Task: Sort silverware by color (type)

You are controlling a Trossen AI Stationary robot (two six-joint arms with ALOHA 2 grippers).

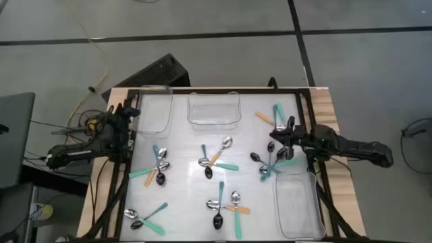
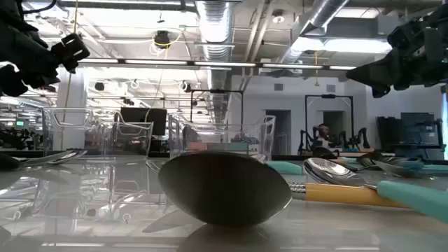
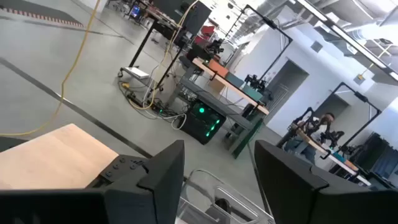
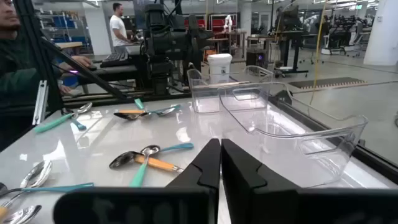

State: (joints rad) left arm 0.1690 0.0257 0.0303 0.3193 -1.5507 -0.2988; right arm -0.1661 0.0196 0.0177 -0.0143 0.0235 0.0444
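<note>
Spoons (image 1: 217, 160) lie in scattered clusters across the tabletop (image 1: 189, 202) around three clear bins (image 1: 214, 109), all without spoons. Left gripper (image 1: 131, 113) open beside the far-left bin; right gripper (image 1: 282, 129) closed, holding nothing, above spoons.

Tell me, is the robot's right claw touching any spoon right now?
Apart. The low view shows the right gripper raised well above the spoons on the table; in its wrist view the shut fingers hold nothing.
</note>
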